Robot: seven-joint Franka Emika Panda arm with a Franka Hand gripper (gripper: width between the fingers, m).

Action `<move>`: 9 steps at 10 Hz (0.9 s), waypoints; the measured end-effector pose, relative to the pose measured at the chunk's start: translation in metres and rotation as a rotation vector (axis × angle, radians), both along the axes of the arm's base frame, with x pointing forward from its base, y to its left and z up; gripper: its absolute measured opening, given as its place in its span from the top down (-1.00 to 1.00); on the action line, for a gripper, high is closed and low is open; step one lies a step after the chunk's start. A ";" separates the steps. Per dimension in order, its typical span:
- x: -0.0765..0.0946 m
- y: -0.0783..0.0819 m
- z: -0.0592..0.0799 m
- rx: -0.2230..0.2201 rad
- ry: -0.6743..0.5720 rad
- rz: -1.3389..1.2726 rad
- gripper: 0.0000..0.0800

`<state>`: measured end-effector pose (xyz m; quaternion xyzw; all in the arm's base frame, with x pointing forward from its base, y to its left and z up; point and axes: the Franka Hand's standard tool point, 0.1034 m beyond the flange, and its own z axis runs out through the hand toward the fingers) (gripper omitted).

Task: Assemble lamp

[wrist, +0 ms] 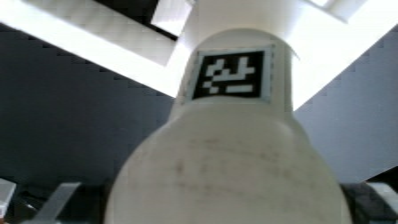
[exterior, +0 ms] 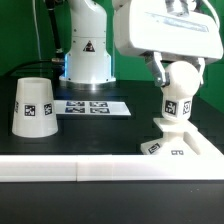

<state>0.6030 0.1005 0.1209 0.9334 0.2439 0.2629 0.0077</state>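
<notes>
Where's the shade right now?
The shade stands on the table at the exterior view's left, just beside the marker board, well apart from the base.

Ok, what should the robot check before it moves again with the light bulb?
1. The bulb sits on top of the base: ok.
2. The gripper is around the bulb's round top: ok.
3. The fingers are squeezing the bulb tight: cannot tell.
4. The bulb's neck is all the way into the base: cannot tell.
5. The shade stands apart, out of the arm's way: ok.
</notes>
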 end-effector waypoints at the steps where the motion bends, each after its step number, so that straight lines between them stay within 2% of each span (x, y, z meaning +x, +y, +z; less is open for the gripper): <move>1: -0.003 0.000 -0.001 0.001 -0.018 0.000 -0.44; 5: -0.007 0.000 0.000 0.008 -0.090 -0.004 -0.44; 6: -0.007 -0.001 -0.001 0.008 -0.089 -0.004 -0.60; 9: -0.007 -0.002 -0.001 0.007 -0.084 -0.005 -0.72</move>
